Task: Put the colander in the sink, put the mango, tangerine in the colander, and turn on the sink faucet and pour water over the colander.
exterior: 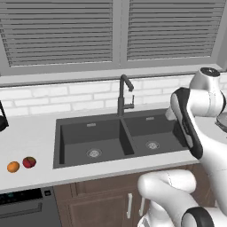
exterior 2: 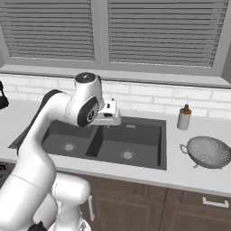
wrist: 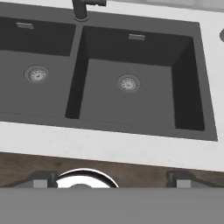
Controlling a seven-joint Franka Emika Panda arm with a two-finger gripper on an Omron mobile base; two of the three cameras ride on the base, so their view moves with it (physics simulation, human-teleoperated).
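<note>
Risk of missing or tipping the colander (exterior 2: 208, 152) on the right counter, with gripper (wrist: 111, 179) wide open, empty, aimed at the bare sink (wrist: 183, 92).

The colander (exterior 2: 208, 152) stands on the counter (exterior: 31, 133) right of the sink (exterior: 119, 138); the mango (exterior: 29, 162) and tangerine (exterior: 13, 166) lie left of it.

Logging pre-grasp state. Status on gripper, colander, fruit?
Gripper open, empty, above the sink. Colander on counter right of sink; mango and tangerine on counter left. Both basins bare, nothing blocking.
</note>
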